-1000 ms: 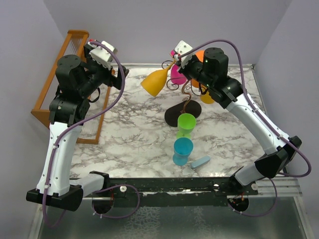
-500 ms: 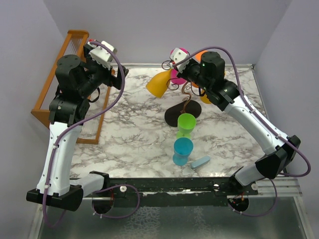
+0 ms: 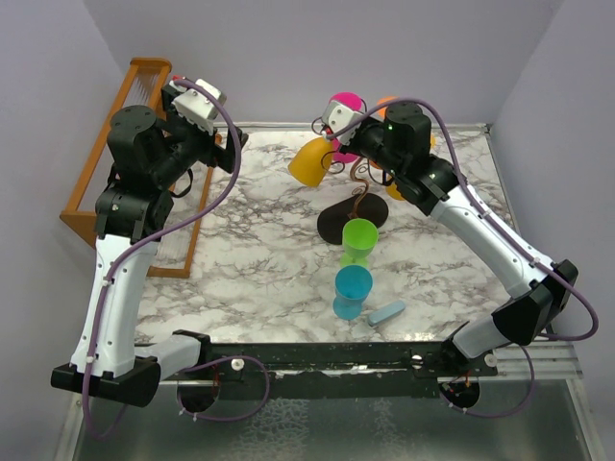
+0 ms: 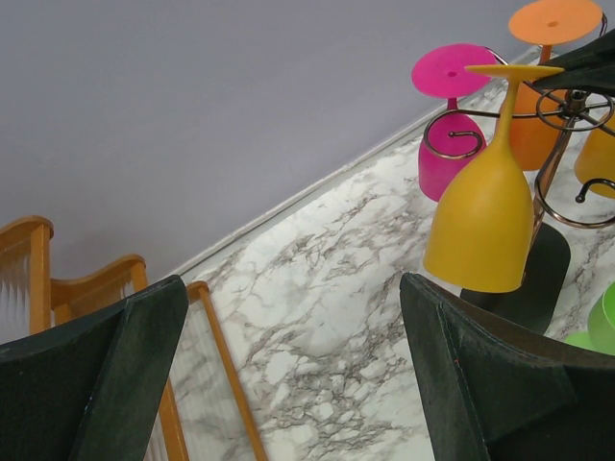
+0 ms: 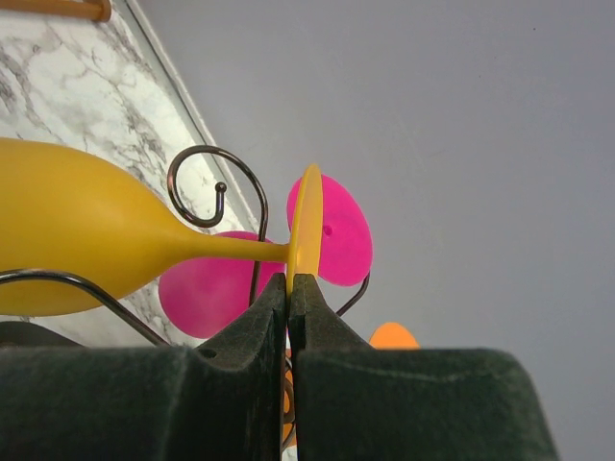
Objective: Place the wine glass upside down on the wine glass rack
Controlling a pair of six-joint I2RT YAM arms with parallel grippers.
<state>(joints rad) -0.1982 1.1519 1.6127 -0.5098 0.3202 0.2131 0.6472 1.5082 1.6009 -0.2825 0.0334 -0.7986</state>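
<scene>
Now my right gripper [image 5: 289, 288] is clamped on the foot rim of the yellow wine glass [image 4: 485, 216], bowl down beside the curled arms of the wine glass rack [image 4: 562, 158]. My left gripper [image 4: 288, 312] hangs wide open. I judge the hanging step is under way: next, the stem must slide into a free hook.

Right arm [image 3: 480, 226] outstretched (jaws clamped tight); left jaws wide.

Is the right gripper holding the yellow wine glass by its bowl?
No, the right gripper pinches the yellow wine glass by its flat foot.
</scene>
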